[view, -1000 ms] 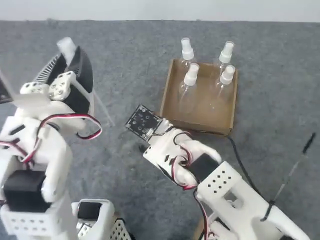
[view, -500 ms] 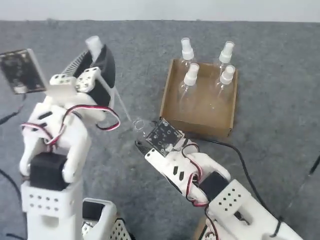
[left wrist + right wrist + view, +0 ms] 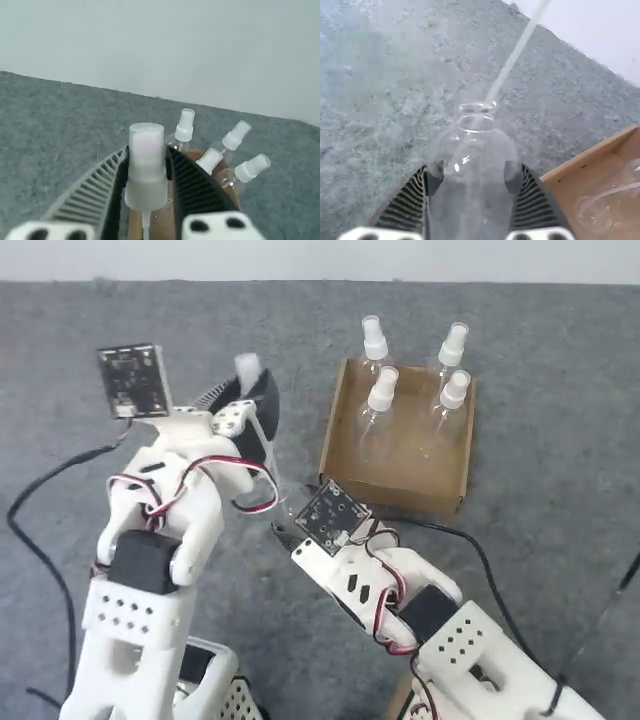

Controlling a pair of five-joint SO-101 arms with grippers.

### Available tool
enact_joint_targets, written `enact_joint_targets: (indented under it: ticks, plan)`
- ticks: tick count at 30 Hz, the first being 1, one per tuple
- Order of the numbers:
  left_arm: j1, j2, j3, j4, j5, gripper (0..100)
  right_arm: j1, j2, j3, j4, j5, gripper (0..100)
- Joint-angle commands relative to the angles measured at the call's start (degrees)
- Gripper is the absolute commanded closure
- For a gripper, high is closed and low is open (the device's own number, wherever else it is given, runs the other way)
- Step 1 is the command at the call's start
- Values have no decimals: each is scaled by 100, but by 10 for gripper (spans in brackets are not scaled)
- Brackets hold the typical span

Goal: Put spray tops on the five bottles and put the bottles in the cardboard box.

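Left gripper clamped on white plastic spray top, its thin translucent dip tube slanting down to open mouth of clear plastic bottle. Right gripper grips that uncapped bottle by its body over grey carpeted table. Just beside: shallow brown cardboard box holding four clear bottles with white spray tops, upright.
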Motion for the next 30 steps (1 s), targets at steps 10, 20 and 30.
enact_joint_targets:
  ticks: [10,20,30]
  plan:
    - [589,-1178,848,756,-844,989,347,-321,-105,-224,-527,993]
    - [668,-1987,1578,484,-905,863,462,-365,-97,-330,-1143,993]
    - [-53,-2048,356,1222,-1345,852,462,-365,-35,-330,-1134,993]
